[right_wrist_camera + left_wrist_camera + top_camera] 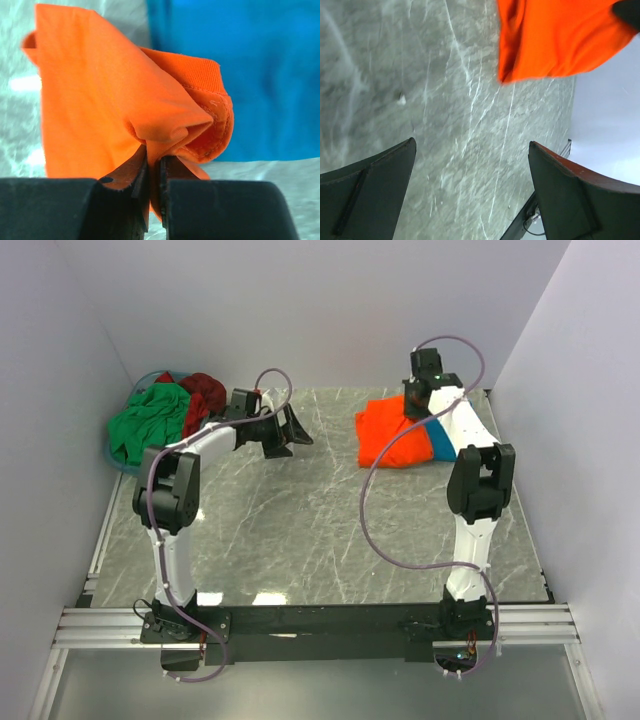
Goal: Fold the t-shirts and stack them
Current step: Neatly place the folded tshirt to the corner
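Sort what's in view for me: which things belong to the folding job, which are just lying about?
Job: orange t-shirt, pinched in the right gripper; teal t-shirt next to it; green t-shirt; dark red t-shirt.
Lying about: blue basket, far left corner.

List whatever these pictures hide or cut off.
Blue shirt: top view, mostly under the orange shirt and the right arm.
Basket: top view, only a rim sliver shows around the green shirt and red shirt.
Orange shirt: left wrist view, cut by the top edge.
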`<state>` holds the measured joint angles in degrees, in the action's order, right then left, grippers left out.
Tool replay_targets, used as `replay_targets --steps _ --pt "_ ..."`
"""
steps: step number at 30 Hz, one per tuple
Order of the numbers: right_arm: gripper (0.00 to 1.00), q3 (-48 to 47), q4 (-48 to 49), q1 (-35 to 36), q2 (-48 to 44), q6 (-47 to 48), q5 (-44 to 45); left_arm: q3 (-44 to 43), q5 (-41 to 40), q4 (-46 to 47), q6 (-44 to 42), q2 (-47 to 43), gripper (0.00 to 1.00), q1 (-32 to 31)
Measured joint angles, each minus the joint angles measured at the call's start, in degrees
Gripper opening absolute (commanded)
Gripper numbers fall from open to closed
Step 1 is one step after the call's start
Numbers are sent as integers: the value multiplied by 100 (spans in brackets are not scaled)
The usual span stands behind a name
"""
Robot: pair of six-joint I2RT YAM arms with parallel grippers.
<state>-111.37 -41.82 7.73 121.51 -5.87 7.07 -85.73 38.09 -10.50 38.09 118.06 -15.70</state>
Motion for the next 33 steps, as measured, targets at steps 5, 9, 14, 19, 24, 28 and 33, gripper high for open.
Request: replay_targets --steps 5,9,14,19,24,28,33 --pt "0 -417 -44 -238 0 212 195 260 -317 -177 -96 -573 99 4" --pt "0 -719 -170 -450 0 302 136 260 -551 -251 -210 -1049 99 37" --pt "0 -1110 -391 -656 -2 343 -26 264 -772 -313 -315 -1373 100 96" --pt "0 -1384 -603 -743 -92 361 -280 297 -909 -417 -380 -1421 99 153" --pt "0 -1440 -831 -800 -361 345 -570 319 -951 -448 -400 -1421 99 164" --pt "0 -1554 -1010 -922 -590 330 -778 380 -951 -444 -402 -1423 99 164" --pt "0 -1659 -1102 -1043 -859 319 -890 411 -951 -470 -400 -1425 99 164"
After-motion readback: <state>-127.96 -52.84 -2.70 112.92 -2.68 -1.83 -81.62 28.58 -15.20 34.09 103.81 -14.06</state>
